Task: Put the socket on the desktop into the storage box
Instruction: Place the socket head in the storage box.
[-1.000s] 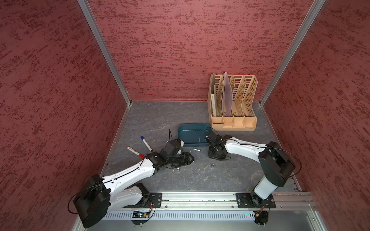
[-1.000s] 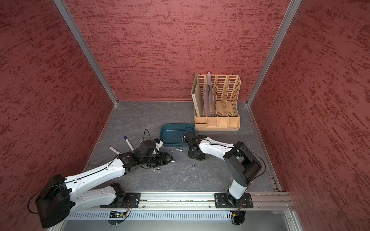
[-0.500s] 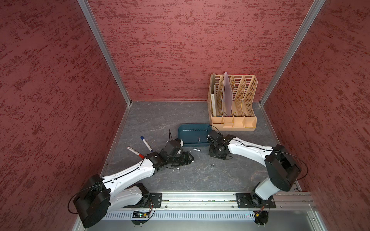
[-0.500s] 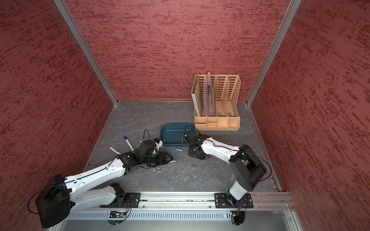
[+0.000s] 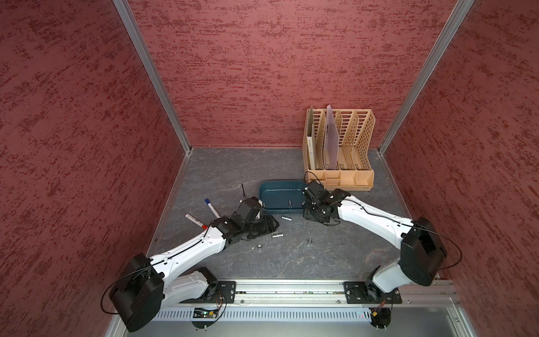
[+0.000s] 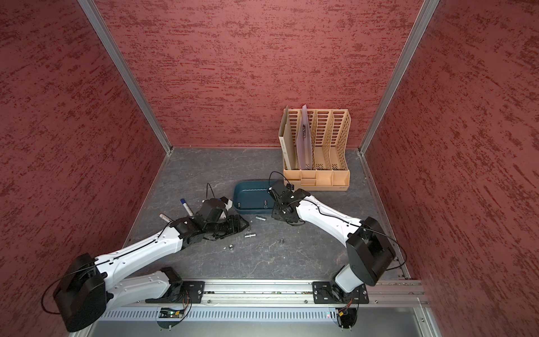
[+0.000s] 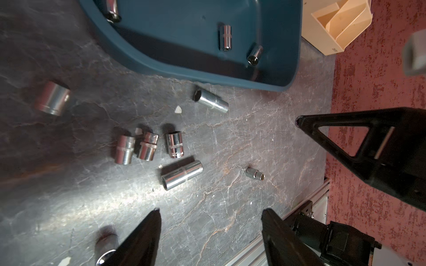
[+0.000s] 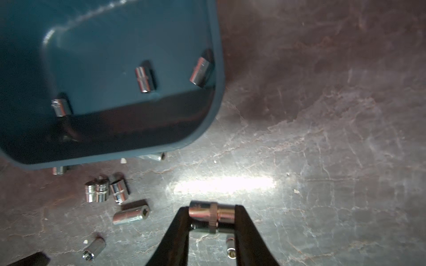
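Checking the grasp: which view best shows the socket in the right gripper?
The right wrist view: the socket sits large and sharp, clamped between the fingertips of the right gripper. In both top views the gripper's own body hides it. The left wrist view shows no held socket that I can make out.

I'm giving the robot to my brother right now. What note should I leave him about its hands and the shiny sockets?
Left hand: open and empty, above loose sockets on the dark grey veined desktop.
Right hand: shut on a shiny chrome socket, beside the dark teal plastic storage box, not yet over it.
Done: three small chrome sockets lie in the box.
Still to do: drop the held socket in, then collect several more from the desktop, including a cluster of three and a long socket.
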Controlling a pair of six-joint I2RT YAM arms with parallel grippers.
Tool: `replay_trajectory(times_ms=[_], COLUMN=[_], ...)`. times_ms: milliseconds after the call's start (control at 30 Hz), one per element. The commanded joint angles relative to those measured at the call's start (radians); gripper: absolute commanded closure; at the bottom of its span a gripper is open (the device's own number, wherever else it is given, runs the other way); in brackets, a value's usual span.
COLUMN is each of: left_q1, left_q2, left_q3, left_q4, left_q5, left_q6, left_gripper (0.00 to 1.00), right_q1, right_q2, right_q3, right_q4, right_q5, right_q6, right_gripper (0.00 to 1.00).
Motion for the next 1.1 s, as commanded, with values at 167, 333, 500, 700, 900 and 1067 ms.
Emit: replay_trajectory(times_ms=[167, 333, 500, 700, 900, 1067], left_q1=[0.074, 0.114, 0.152, 0.178, 0.188, 0.198], left_q2=[-0.014, -0.038, -0.041, -0.044, -0.052, -0.059], left_q3=[0.051, 0.052, 0.05, 0.04, 0.026, 0.003], left_q4=[-0.092, -0.117, -0.14, -0.144, -0.148, -0.146], left_q5=[-0.009, -0.005, 0.004, 0.018, 0.022, 0.021], left_q6=[0.03, 0.034, 0.045, 0.046, 0.044, 0.039], left_gripper=[0.27, 0.27, 0.27, 0.27, 0.27, 0.27], right_q1=[-0.008, -0.011, -0.017, -0.032, -0.045, -0.052], right_q2=[0.098, 0.188, 0.276, 0.378, 0.464, 0.521], right_q3=[0.171, 0.276, 0.368, 0.463, 0.529, 0.571], right_q4=[-0.036, -0.042, -0.042, -0.046, -0.048, -0.045], right_q5=[0.028, 0.016, -0.003, -0.022, -0.039, -0.048], right_q6=[-0.084, -0.108, -0.124, -0.137, -0.141, -0.138], right_gripper=[0.72, 0.72, 0.72, 0.72, 0.72, 0.72])
